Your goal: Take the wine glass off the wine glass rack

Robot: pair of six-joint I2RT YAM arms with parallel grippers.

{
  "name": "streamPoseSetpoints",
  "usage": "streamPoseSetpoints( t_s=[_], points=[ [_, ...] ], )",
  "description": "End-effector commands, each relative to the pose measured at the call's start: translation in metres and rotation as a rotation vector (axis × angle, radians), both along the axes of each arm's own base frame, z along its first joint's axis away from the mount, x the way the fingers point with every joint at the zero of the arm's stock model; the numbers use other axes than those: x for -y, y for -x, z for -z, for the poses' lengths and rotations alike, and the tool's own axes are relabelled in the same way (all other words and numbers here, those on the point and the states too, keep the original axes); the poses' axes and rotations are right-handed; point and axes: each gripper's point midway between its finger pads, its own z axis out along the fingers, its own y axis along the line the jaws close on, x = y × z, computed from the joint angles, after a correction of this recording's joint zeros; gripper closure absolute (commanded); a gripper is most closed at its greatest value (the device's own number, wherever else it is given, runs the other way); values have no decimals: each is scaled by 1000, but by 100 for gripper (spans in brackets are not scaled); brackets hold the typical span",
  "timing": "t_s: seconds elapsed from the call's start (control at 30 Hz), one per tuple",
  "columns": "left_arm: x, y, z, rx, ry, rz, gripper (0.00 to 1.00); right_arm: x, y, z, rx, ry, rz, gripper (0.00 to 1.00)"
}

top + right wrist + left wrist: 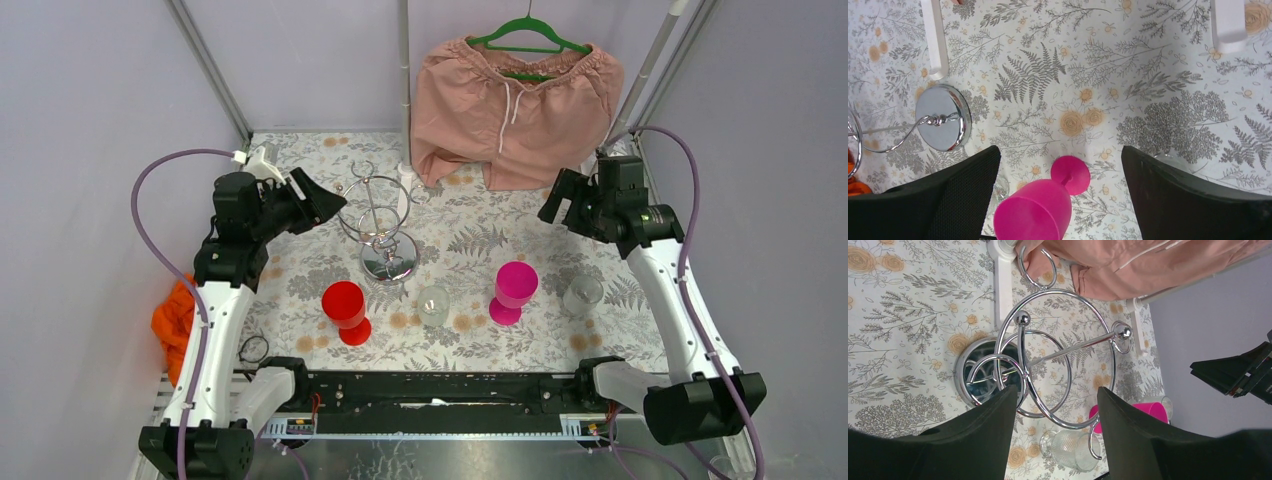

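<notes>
The chrome wine glass rack [384, 228] stands left of the table's middle, and I see no glass hanging on its hooks. In the left wrist view its ring and hooks [1058, 355] fill the middle above the mirror base [979, 371]. My left gripper [328, 203] is open and empty, held just left of the rack's top, with the ring showing between its fingers [1057, 392]. My right gripper [553, 206] is open and empty, held high at the right, above a magenta wine glass [1043, 210]. The magenta glass [514, 290] stands upright on the table.
A red wine glass [345, 308], a clear glass [433, 303] and another clear glass [583, 294] stand in a row on the floral cloth [470, 240]. Pink shorts on a green hanger [515, 95] hang at the back. An orange cloth [172, 322] lies off the left edge.
</notes>
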Motion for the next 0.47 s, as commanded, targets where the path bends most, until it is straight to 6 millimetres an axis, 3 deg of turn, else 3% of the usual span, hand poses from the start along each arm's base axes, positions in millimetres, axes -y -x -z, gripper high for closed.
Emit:
streamPoseSetpoints(
  t_s=[0.0, 0.2, 0.43],
  points=[
    [-6, -5, -20, 68, -3, -33, 33, -8, -16, -23, 97, -6, -74, 0],
    [-7, -6, -18, 62, -5, -39, 32, -9, -15, -22, 102, -2, -82, 0],
    [-7, -6, -16, 62, -14, -36, 30, 6, -11, -18, 116, 68, -43, 0]
  ],
)
